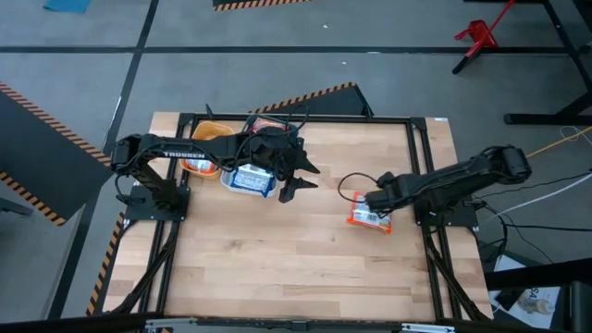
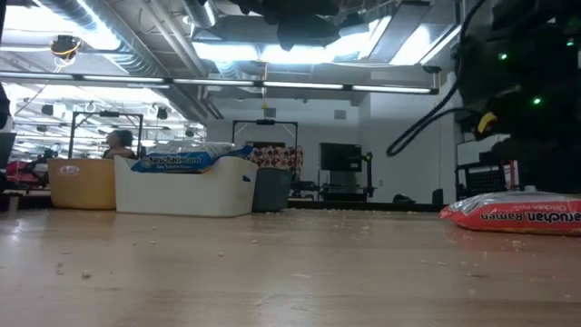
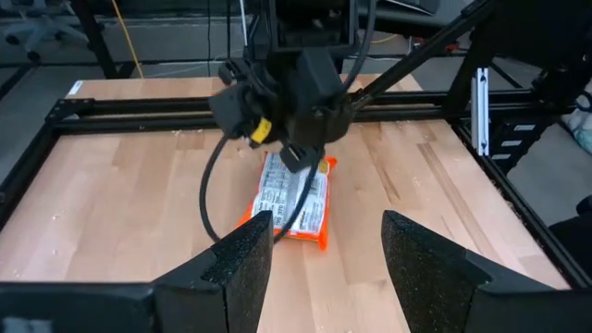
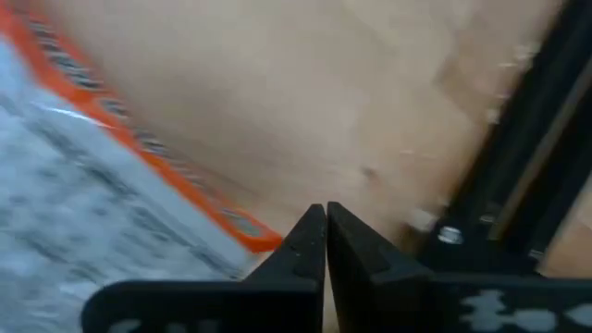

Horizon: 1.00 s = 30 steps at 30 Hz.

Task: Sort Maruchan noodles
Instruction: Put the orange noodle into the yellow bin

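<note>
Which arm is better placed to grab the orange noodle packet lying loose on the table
The right. Its gripper hangs directly over the orange packet, fingers shut, so it must open first. The left gripper, open, sits farther off beside the white bin holding a blue packet.

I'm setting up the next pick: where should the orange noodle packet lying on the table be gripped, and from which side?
The orange noodle packet lies flat on the wood, so come straight down from above and pinch across its narrow width, probably near a crimped end edge. The right end effector sits shut right beside it and must open first.
</note>
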{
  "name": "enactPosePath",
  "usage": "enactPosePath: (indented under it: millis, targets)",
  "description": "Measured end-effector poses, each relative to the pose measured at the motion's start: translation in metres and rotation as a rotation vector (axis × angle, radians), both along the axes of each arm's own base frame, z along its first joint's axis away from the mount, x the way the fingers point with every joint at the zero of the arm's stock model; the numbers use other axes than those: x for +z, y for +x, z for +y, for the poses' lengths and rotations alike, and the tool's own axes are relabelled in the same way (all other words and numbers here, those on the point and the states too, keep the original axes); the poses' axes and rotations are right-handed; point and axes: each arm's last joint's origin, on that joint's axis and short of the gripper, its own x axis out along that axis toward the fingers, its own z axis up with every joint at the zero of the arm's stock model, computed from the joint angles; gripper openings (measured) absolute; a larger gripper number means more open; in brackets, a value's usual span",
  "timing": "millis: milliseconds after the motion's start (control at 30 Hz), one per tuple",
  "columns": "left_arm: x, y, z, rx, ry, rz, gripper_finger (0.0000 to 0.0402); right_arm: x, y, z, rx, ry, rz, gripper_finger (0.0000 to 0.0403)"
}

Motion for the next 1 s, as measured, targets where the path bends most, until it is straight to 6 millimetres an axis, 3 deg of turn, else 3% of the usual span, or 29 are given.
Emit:
enactPosePath:
  millis: [333,533,633,833,1000]
  targets:
    - [0.004,-0.002,-0.002,0.021,-0.069,-0.005,0.0196,-0.004,0.048,0.008,0.137,0.105,-0.421,0.0001]
    - [0.007,-0.008,-0.005,-0.012,-0.123,0.018,0.0196,0.016,0.084,0.014,0.416,0.105,-0.803,0.0]
    - [0.003,-0.008,-0.008,-0.063,-0.167,0.06,0.0196,0.029,0.09,0.016,0.496,0.12,-0.915,0.0]
    - [0.0,-0.009,-0.023,-0.05,-0.167,0.105,0.0196,0.03,0.064,0.017,0.315,0.15,-0.575,0.0]
    - [-0.001,-0.008,-0.031,-0.047,-0.152,0.106,0.0196,0.026,0.044,0.036,0.219,0.173,-0.419,0.0]
